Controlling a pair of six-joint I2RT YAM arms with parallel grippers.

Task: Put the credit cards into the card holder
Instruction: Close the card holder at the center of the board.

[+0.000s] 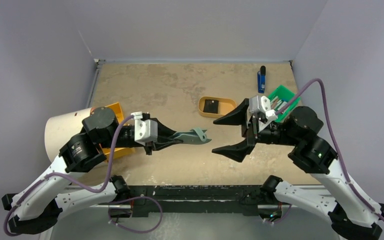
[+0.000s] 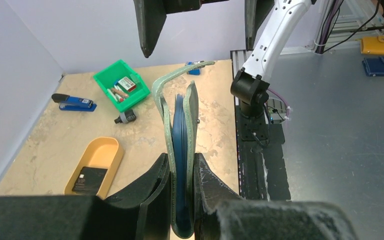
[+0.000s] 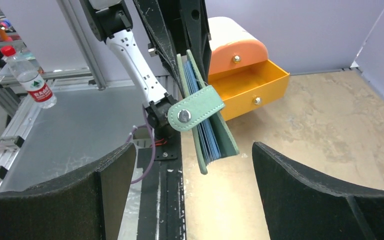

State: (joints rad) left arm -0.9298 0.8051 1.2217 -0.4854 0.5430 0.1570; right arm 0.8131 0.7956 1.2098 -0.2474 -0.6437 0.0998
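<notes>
One card holder [image 1: 194,135] clamped in left hand [image 1: 176,139], right hand [image 1: 214,135] agape facing it

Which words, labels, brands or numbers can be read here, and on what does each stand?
No text can be read.
Bottle: red label, print too blurred.
Box in the green bin: red and white label, too small.
Black item in the tan tray: white mark, too small.
</notes>
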